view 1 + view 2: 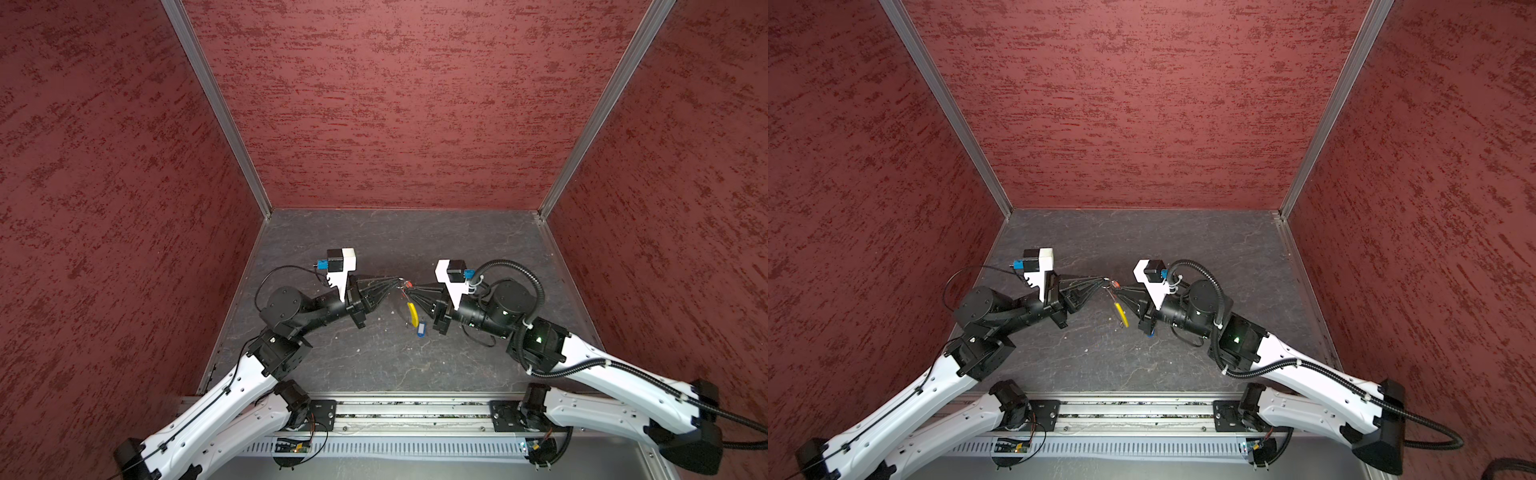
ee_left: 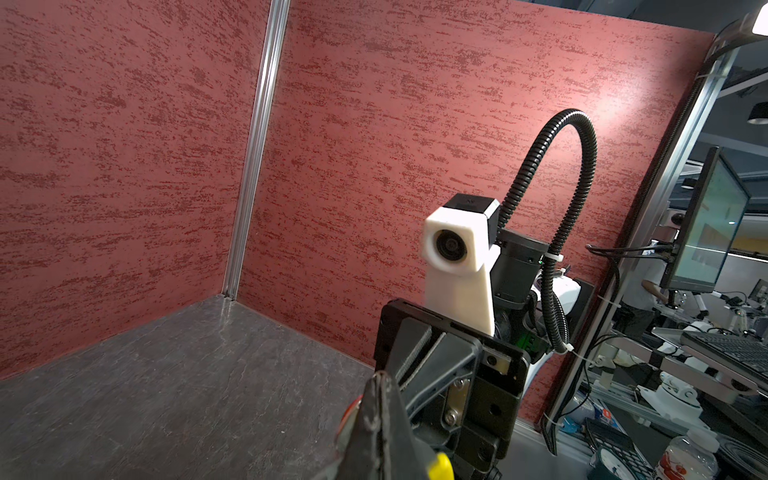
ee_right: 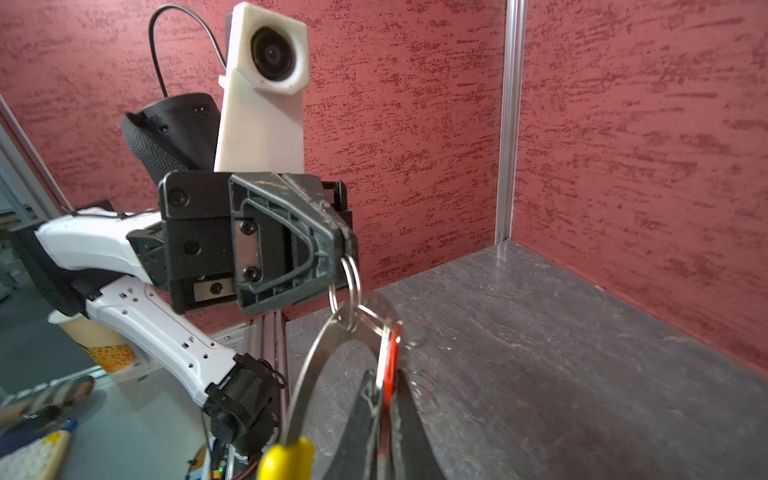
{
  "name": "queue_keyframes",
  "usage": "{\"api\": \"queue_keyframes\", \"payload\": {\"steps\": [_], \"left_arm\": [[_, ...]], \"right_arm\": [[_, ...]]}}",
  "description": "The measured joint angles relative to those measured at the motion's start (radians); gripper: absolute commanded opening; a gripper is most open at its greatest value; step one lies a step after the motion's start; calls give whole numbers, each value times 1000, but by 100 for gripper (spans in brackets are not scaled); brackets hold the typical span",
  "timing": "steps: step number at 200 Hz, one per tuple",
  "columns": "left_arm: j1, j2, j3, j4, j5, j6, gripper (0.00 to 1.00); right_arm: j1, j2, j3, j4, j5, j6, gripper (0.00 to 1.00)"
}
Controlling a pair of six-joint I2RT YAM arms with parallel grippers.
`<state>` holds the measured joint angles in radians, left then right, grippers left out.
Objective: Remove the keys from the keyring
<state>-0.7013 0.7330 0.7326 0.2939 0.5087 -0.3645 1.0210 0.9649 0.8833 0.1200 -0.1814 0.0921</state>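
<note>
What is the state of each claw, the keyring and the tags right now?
left claw, shut on the small ring.
right claw, shut on the red tag.
keyring, held in the air between both claws.
red tag, linked to the keyring, not yet removed.
blue tag, seems to lie on the table, off the keyring.

At the centre of both top views we cannot make out the metal keys; the red tag is a mere speck. In a top view the right gripper hides most of the blue tag. The right wrist view's edge crops the yellow segment.
</note>
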Motion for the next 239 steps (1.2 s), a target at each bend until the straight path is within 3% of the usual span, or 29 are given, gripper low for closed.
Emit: {"api": "queue_keyframes", "payload": {"steps": [95, 169, 176, 189, 197, 239], "left_arm": [[44, 23, -53, 121, -19, -156, 0], [56, 29, -58, 135, 18, -180, 0], [57, 29, -58, 136, 25, -180, 0], [57, 29, -58, 137, 35, -177, 0], [57, 29, -58, 137, 42, -175, 0], [58, 25, -58, 126, 66, -154, 0]], "right_arm": [[100, 35, 0, -9, 182, -69, 0], [140, 60, 0, -6, 261, -98, 0], [141, 58, 0, -7, 263, -99, 5], [141, 53, 0, -15, 264, -99, 30], [141, 49, 0, -25, 263, -102, 40], [96, -7, 0, -74, 192, -85, 56]]}}
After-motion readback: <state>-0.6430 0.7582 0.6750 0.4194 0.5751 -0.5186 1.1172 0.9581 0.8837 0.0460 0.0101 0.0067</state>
